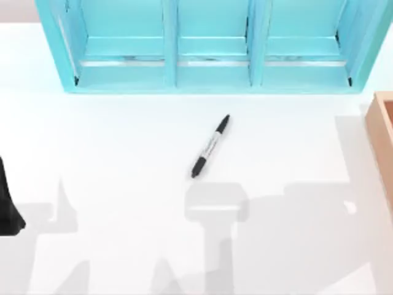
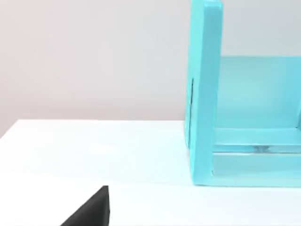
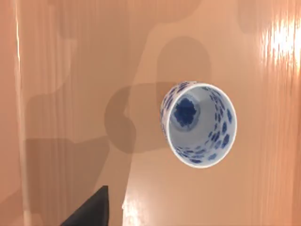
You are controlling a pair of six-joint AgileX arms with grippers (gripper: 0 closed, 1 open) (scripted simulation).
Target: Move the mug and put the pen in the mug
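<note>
Near the middle of the top view, the pen (image 1: pixel 210 146) is seen lying flat on the white surface (image 1: pixel 123 153), slanted so its one black end sits up and to the right and the other down and to the left, with nothing touching it. The mug (image 3: pixel 198 124) is caught dead centre-right in the right wrist view, standing upright and empty on a brown wooden tray (image 3: pixel 70 94), looked into from straight above, so the right arm is judged to be hanging over it. That makes this look like the very start: the mug step isn't done yet and the pen is untouched. Whether the right pincer is open or closed can't be told, and same goes for the left one. Next up, a drop onto the mug's rim is probably called for, then a lift clear of the tray wall (image 1: pixel 382 135) at the right edge of the top view, and a spot on the surface near the pen. A turquoise shelf unit (image 1: pixel 212 46) with three bays is set along the top of that frame, and a plain pale wall is seen behind it in the left wrist view. The left arm (image 1: pixel 7 203) is parked at the left edge.
</note>
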